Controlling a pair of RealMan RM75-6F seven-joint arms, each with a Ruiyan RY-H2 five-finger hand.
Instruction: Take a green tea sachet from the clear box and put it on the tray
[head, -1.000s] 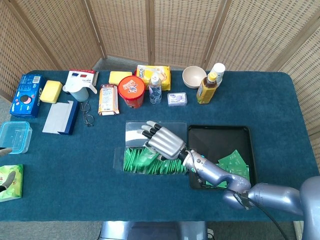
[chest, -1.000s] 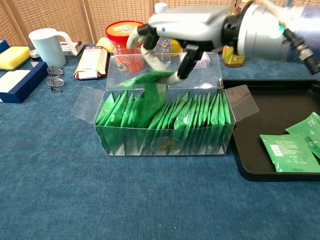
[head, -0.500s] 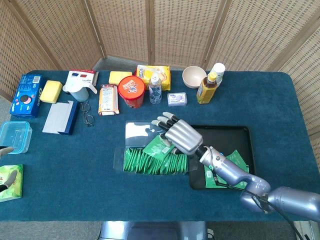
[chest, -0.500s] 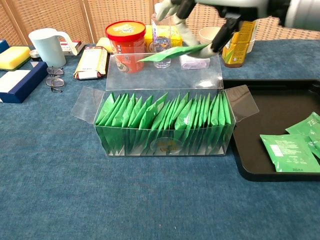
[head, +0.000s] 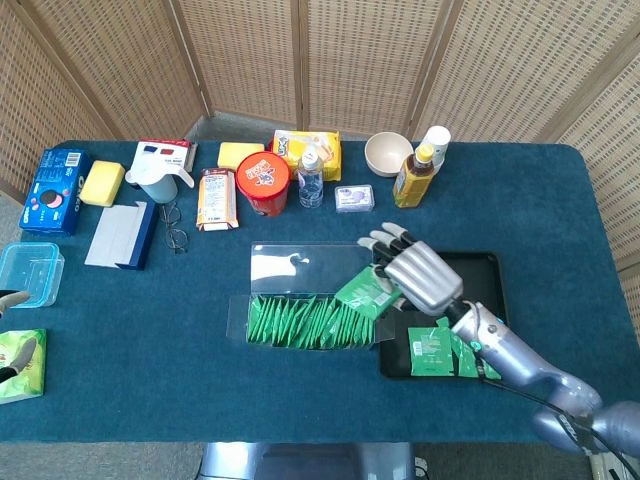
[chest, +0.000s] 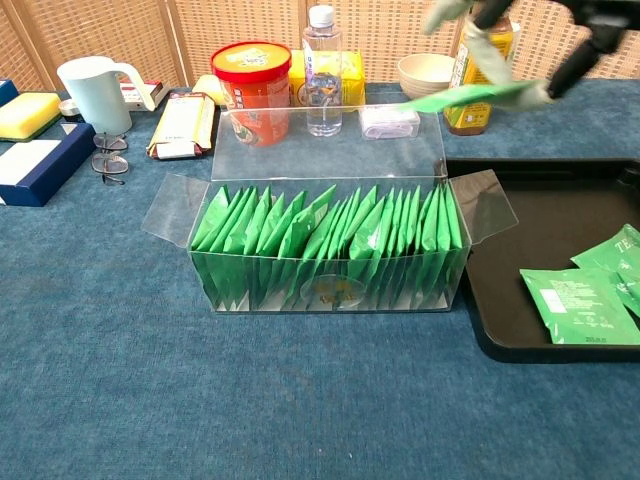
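Sachet (head: 366, 293) of green tea is now out of the clear box (head: 310, 300) altogether and hangs in the air over the box's right end, at the far-left corner of the black tray (head: 480, 268). A second ago it was only being drawn up from the packed row; half a second ago it was lifted above the middle of the box; now it has travelled rightward, so the lift is done and the carry is well under way. In the chest view the sachet (chest: 470, 95) lies nearly flat, well above the open lid flap and level with the bottles at the back.

The right hand (head: 412, 273) pinches it at one end between thumb and a finger, the other fingers spread. The chest view shows only the fingertips (chest: 585, 50) at the top edge, so how firm the hold is cannot be told from there. The arm has swung away from the box along with it.

What remains, by my judgement, is a short move further right and down, then a release over bare tray floor. Several sachets (head: 432, 352) already lie in the near part of the tray, so a spot towards the far side looks freer.

The left hand (head: 8, 360) is barely visible at the far left edge of the surface (head: 560, 200), beside a green packet (head: 26, 362); it is open.
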